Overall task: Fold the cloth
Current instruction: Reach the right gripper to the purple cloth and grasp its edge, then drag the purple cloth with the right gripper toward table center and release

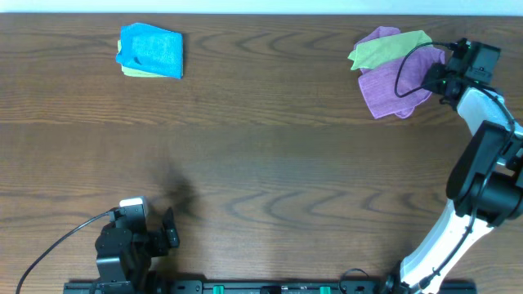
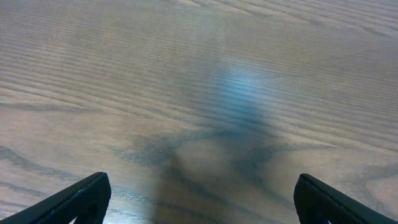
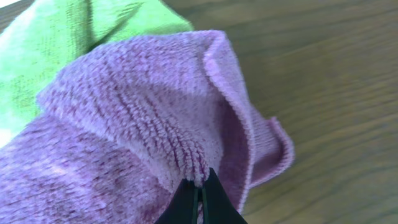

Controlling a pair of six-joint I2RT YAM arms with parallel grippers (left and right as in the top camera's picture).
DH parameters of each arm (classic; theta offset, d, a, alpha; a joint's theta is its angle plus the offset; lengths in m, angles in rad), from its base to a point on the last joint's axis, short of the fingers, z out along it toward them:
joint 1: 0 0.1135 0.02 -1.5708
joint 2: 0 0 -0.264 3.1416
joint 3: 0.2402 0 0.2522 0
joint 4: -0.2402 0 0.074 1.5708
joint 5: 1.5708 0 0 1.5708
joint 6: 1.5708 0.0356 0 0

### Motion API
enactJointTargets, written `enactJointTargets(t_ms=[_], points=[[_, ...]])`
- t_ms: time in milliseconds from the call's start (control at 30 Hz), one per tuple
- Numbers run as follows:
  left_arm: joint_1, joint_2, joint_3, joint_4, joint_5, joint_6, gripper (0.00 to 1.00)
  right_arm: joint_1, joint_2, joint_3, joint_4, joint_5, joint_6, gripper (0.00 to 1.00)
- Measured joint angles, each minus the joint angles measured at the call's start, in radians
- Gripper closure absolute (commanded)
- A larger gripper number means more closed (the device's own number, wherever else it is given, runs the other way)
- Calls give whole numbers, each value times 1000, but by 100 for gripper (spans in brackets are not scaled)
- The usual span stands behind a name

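Crumpled purple terry cloth (image 1: 392, 90) at far right corner of wooden table (image 1: 270, 147), overlapping green cloth (image 1: 391, 47), a fold pinched in closed right gripper (image 3: 200, 186). Folding barely begun, by appearance; blue cloth (image 1: 151, 53) already folded at far left corner. Empty, wide-open left gripper (image 2: 199, 199) over near left edge.

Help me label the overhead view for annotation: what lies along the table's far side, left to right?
blue cloth → purple cloth → right tool, pinching that cloth's right edge. The green cloth overlaps the purple one, so it is left out.
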State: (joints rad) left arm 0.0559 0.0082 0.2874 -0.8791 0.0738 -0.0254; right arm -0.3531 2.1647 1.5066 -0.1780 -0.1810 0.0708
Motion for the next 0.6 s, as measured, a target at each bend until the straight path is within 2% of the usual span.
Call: enactJointTargets(t_ms=[133,267,433,600], points=[[0,0,0,0,0,0,5,0,-45,0,-60,-51,0,99],[0,0,0,0,0,0,5,0,-190,0,-200,-109,-32,99],[0,0,0,0,0,0,5,18,-409,6,-445,-156,-105,99],[0,0,0,0,0,0,5,90,-547,9,-689,-169,-169,99]])
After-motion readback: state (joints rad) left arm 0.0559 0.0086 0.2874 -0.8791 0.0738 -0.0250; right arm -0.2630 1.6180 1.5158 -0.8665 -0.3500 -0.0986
